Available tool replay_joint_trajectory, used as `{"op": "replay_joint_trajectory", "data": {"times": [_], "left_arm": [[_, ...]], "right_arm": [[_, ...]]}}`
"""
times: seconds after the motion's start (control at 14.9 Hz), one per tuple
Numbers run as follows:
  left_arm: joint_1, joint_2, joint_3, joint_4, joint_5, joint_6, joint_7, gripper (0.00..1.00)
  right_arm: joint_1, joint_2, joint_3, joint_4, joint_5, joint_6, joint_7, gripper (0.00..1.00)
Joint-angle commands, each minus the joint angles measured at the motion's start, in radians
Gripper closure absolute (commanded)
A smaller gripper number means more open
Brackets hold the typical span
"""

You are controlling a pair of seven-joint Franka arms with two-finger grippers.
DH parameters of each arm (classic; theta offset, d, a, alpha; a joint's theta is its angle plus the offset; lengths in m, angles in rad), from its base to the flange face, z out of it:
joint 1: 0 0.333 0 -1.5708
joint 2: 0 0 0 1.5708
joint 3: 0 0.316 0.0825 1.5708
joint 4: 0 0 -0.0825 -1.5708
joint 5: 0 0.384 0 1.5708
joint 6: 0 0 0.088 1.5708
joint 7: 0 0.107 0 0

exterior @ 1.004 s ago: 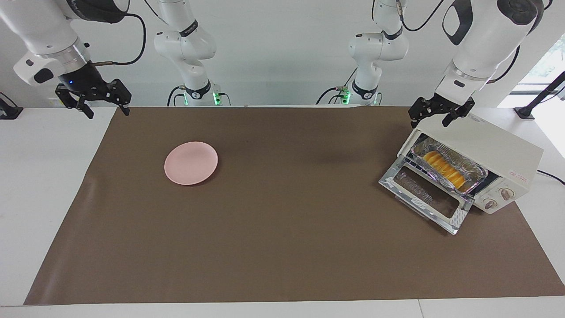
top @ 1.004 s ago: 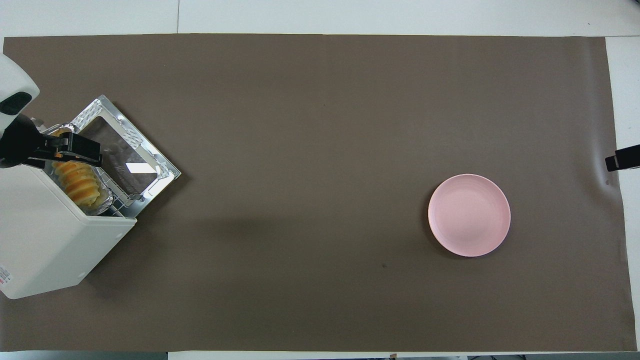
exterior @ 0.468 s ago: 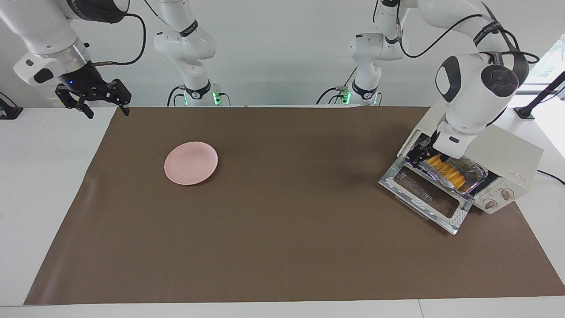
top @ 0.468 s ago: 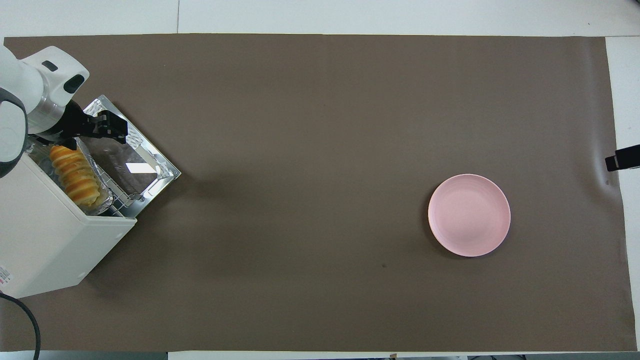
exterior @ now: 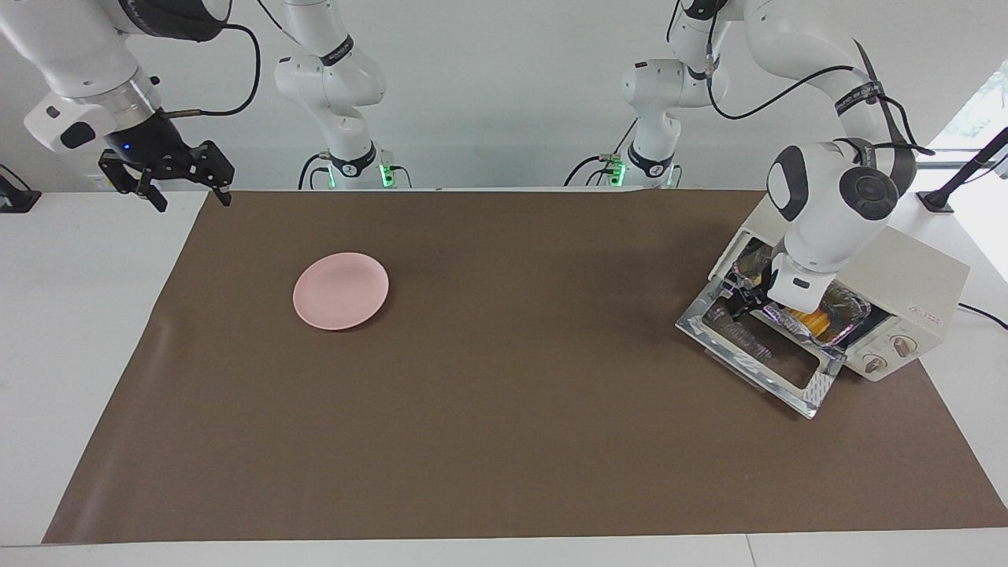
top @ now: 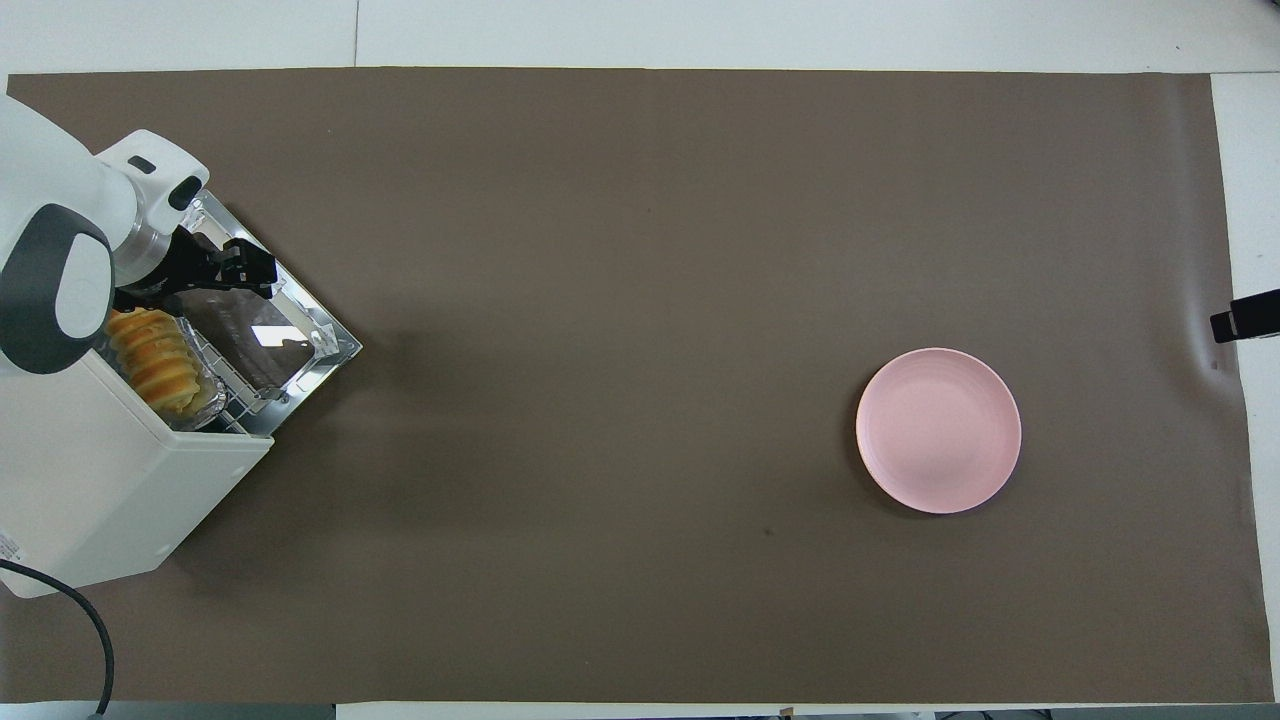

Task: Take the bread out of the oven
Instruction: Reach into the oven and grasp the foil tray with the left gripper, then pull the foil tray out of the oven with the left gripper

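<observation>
Left hand point(exterior: 740, 298) lowered over oven point(exterior: 906, 283) door — bread point(top: 155, 360) inside

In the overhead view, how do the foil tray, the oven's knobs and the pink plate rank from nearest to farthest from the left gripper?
From the left gripper, over the open oven door:
1. Foil tray, in the oven just beside the gripper.
2. Knobs, hidden overhead; on the oven's front, past the tray.
3. Pink plate, toward the right arm's end of the table.
</observation>
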Motion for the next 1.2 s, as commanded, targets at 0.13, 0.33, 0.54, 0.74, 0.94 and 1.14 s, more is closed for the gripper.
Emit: {"op": "replay_joint_trajectory", "data": {"times": [0.13,0.33,0.54,0.74,0.94,1.14], "left_arm": [[0.023,-0.038,-0.006,-0.069,0.045,0.035,-0.013,0.00],[0.022,-0.030,-0.006,-0.101,0.043,0.096,-0.014,0.00],[0.023,-0.030,-0.006,-0.124,0.045,0.127,-0.016,0.00],[0.025,-0.038,-0.006,-0.153,0.045,0.137,-0.016,0.27],[0.031,-0.053,-0.006,-0.195,0.081,0.153,-0.010,0.61],[0.036,-0.062,-0.006,-0.204,0.098,0.144,0.007,1.00]], "right_arm": [[-0.002,-0.016,0.003,-0.015,-0.014,-0.009,-0.016,0.00],[-0.002,-0.016,0.003,-0.015,-0.014,-0.009,-0.014,0.00],[-0.002,-0.016,0.003,-0.015,-0.014,-0.009,-0.014,0.00],[-0.002,-0.016,0.003,-0.015,-0.014,-0.009,-0.015,0.00],[-0.002,-0.016,0.003,-0.015,-0.014,-0.009,-0.014,0.00],[-0.002,-0.016,0.003,-0.015,-0.014,-0.009,-0.016,0.00]]}}
